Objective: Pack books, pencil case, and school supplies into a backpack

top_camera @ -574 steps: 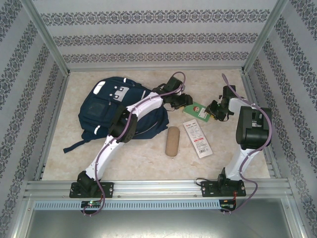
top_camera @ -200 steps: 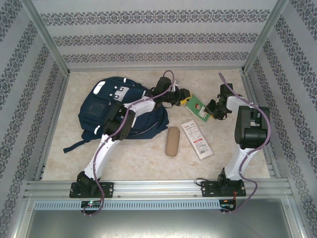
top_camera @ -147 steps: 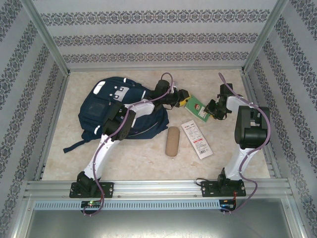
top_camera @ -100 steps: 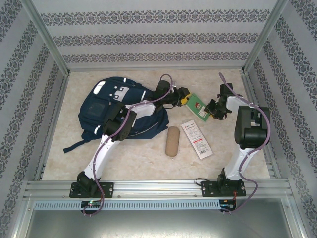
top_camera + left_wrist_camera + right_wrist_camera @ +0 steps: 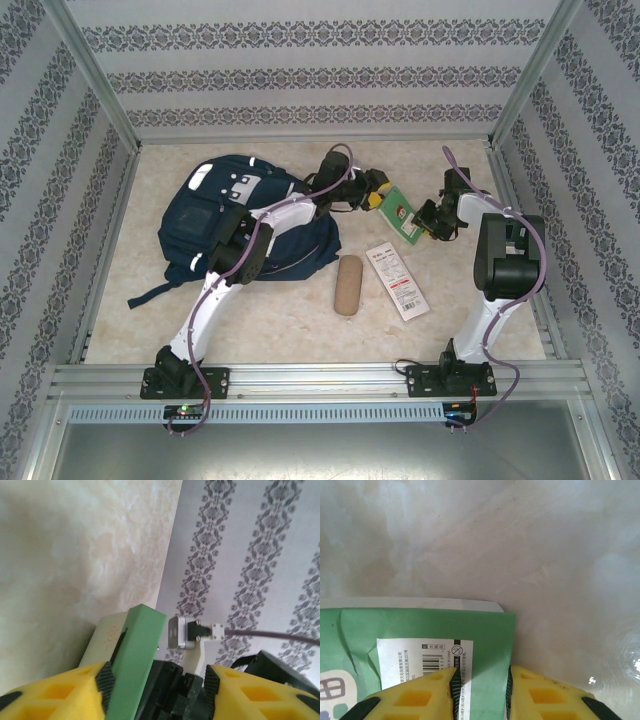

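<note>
Shifted rightward from a second ago, the left fingers (image 5: 373,192) hang just beyond the backpack (image 5: 215,230), parted, with the green item (image 5: 398,213) leaning on one pad, clear of the other. Pencil case (image 5: 347,285) and packet (image 5: 398,281) lie nearer on the desk (image 5: 290,325). Right fingers (image 5: 432,222) sit narrowly apart at the item's other end; whether they grip it, I cannot tell.

The left arm (image 5: 290,212) stretches far forward, its left gripper (image 5: 157,680) at the left end of the green flat item (image 5: 398,215). Its jaws are apart: the item leans on one yellow finger (image 5: 60,692), clear of the other. The right arm (image 5: 505,255) folds elbow-high, and the right gripper (image 5: 480,680) pinches the item's right end.
</note>
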Motion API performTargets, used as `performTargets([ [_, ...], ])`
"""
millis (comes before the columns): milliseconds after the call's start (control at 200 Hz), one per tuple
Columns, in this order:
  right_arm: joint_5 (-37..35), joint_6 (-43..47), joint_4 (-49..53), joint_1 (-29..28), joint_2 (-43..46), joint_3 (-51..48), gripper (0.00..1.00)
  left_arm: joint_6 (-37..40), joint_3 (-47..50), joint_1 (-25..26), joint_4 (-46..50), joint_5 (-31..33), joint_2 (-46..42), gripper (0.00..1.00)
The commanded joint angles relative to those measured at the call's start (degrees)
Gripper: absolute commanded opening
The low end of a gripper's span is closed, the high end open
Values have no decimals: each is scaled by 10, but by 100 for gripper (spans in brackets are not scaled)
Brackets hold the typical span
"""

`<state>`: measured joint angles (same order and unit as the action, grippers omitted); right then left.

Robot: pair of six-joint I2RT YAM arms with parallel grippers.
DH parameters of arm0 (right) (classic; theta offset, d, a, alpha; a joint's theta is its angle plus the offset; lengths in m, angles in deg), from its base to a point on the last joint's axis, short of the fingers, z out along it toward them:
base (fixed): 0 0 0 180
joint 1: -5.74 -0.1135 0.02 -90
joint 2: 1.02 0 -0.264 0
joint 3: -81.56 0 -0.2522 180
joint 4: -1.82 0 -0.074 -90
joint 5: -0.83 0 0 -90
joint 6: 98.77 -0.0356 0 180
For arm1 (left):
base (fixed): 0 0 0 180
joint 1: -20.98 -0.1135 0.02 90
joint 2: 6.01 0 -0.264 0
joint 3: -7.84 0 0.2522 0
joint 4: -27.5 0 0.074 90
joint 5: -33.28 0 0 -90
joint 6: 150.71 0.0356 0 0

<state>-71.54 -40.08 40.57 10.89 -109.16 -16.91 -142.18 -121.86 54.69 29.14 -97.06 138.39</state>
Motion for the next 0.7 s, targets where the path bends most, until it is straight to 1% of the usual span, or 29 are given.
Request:
performTargets([
  [0, 60, 2, -28, -21, -9, 11, 30, 175, -61, 53, 191, -92, 8, 56],
  [95, 59, 3, -29, -21, -9, 11, 30, 280, -116, 53, 291, -108, 24, 56],
  [155, 59, 3, -28, -21, -10, 11, 30, 351, -148, 53, 351, -107, 31, 56],
  [210, 59, 3, -28, -21, -9, 11, 30, 396, -159, 53, 377, -106, 33, 55],
  [285, 59, 3, -28, -21, -8, 10, 30, 430, -160, 54, 387, -104, 33, 55],
  [350, 59, 3, -28, -21, -8, 10, 30, 437, -163, 55, 395, -94, 34, 55],
  [445, 59, 3, -28, -21, -6, 10, 31, 421, -167, 54, 400, -84, 38, 55],
  [560, 58, 3, -27, -22, -3, 8, 31, 405, -164, 51, 415, -50, 35, 56],
  [619, 59, 3, -26, -22, -2, 7, 32, 388, -155, 46, 405, -47, 32, 59],
  [694, 57, 3, -27, -22, -1, 5, 32, 365, -142, 41, 387, -41, 24, 60],
])
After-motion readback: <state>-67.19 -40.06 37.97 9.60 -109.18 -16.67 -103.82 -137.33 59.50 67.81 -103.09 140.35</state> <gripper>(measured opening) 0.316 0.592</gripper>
